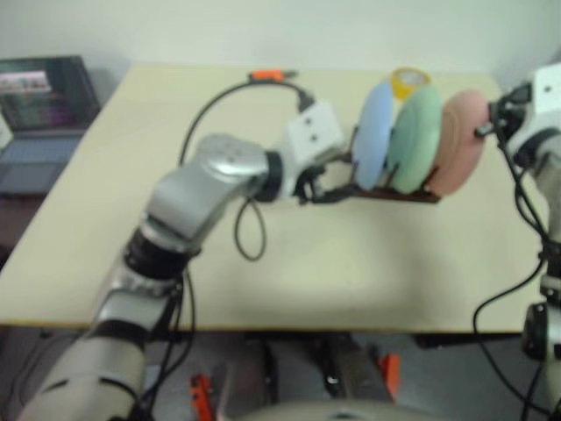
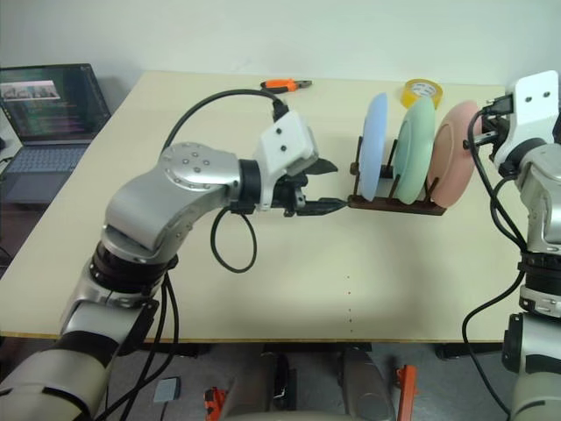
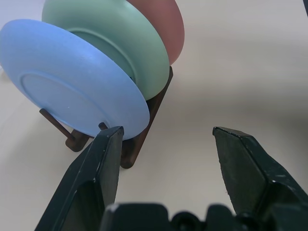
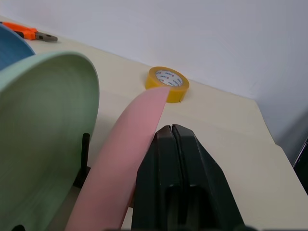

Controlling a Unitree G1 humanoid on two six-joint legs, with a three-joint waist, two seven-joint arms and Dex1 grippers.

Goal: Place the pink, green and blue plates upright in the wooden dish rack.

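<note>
The blue plate, the green plate and the pink plate stand upright side by side in the wooden dish rack, blue on the left and pink on the right. My left gripper is open and empty, just left of the rack's end and pointing at the blue plate. In the left wrist view its fingers frame mostly bare tabletop, with the rack and the blue plate at the left finger. My right gripper is shut, its tip at the rim of the pink plate; I cannot tell whether it touches.
A yellow tape roll lies behind the rack. Orange-handled pliers rest near the table's far edge. An open laptop sits off the table to the left. Bare tabletop stretches in front of the rack.
</note>
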